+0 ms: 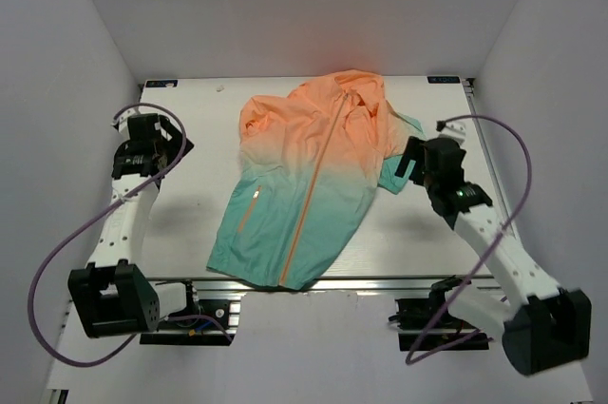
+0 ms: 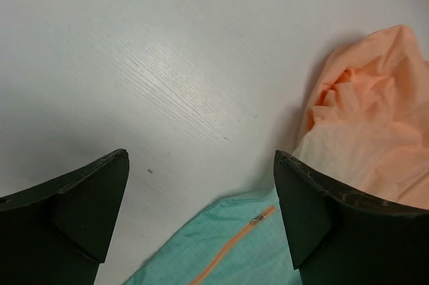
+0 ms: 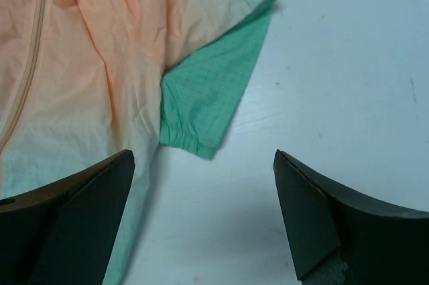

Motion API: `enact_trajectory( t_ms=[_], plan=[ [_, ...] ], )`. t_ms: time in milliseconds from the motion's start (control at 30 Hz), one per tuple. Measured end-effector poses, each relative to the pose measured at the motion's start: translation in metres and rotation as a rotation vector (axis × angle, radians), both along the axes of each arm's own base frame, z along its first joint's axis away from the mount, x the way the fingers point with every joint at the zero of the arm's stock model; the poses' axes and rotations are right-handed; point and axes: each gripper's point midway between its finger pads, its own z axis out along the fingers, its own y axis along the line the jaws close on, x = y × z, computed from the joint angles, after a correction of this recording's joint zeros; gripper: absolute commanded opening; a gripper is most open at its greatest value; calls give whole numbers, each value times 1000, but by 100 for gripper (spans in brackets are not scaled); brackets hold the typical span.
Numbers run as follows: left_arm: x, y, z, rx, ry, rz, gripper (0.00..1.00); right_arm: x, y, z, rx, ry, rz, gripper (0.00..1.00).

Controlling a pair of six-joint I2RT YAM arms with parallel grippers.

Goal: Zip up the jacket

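Observation:
The jacket (image 1: pixel 313 176) lies flat in the middle of the table, peach-orange at the far end and teal at the near hem. Its orange front zipper (image 1: pixel 313 190) runs as one line from collar to hem. A small orange pocket zip (image 1: pixel 249 210) sits on its left side. My left gripper (image 1: pixel 173 149) is open and empty, left of the jacket. In the left wrist view, the left gripper (image 2: pixel 201 157) has bare table between its fingers, near the pocket zip (image 2: pixel 234 248). My right gripper (image 1: pixel 410 161) is open and empty by the teal sleeve cuff (image 3: pixel 208 97); it also shows in the right wrist view (image 3: pixel 204 157).
The jacket's hem reaches the table's near edge rail (image 1: pixel 399 280). White walls close in the table on the left, right and back. Purple cables (image 1: pixel 57 252) loop beside each arm. Bare table (image 1: pixel 190 223) lies between the left arm and the jacket.

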Motion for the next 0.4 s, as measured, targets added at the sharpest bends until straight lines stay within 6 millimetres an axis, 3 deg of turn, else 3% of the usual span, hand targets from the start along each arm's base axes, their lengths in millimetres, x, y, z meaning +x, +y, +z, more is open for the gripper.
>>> enact_trajectory(
  t_ms=[67,167,233,400],
  plan=[
    [4,8,-24,-14,31,2,98,-22,-8,2,22,-28,-26,89],
    [-4,-5,-43,-41,34,-76,98,-41,-17,19,57,-117,-52,89],
    [-9,-14,-38,-50,-2,-132,98,-46,-18,27,80,-154,-58,89],
    [-15,-18,-1,-27,-202,-152,98,-49,-17,28,99,-174,-55,90]
  ],
)
